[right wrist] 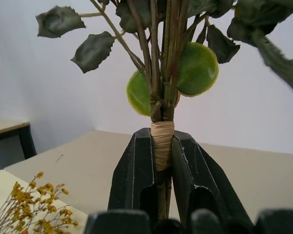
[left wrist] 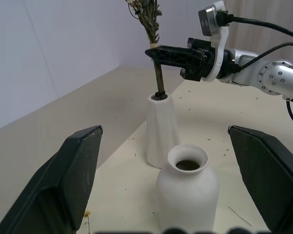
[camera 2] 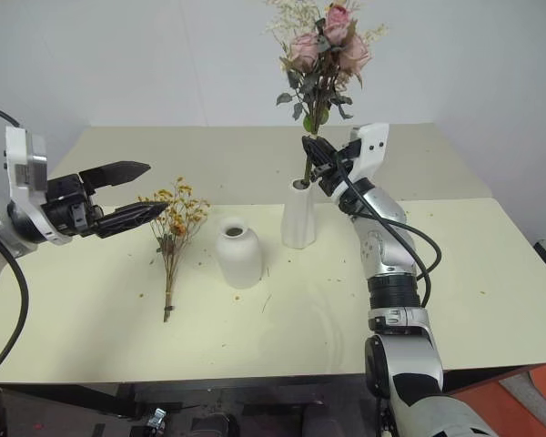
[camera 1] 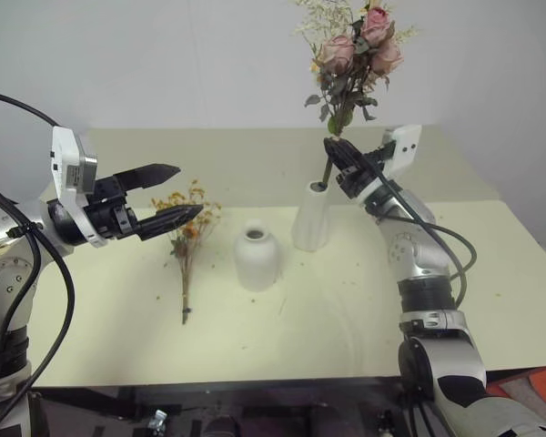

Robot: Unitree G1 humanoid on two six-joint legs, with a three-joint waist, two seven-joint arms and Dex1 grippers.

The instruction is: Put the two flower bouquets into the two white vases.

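Because the table's near edge (camera 1: pixel 255 364) carries nothing, the first task object met from the robot's side is the bunch of yellow-orange dried blossoms (camera 1: pixel 187 238), lying flat on the cream surface with its thin brown stems toward the robot and its heads away; it is untouched and not yet in a vase. Directly beside and above its flower heads hangs the left gripper (camera 1: pixel 166 194), its two black fingers spread wide and holding nothing, pointed level across the table toward the vases, a posture that appears to be a waiting position clear of the other arm's work. Just to the right of the dried bunch stands the short, squat white vase (camera 1: pixel 257 258), upright with its narrow neck vacant, probably reserved for that bunch. Slightly farther back and just beside it stands the tall, tapering white vase (camera 1: pixel 311 216), also upright. Above its mouth the right gripper (camera 1: pixel 338 155) is clamped on the taped stem wrap of the pink rose bouquet (camera 1: pixel 357 53); gripping at the binding keeps the stems together and near vertical. The stem ends already enter the tall vase's opening, while the blooms rise well above, so the insertion is judged partly complete, with further lowering needed before release.
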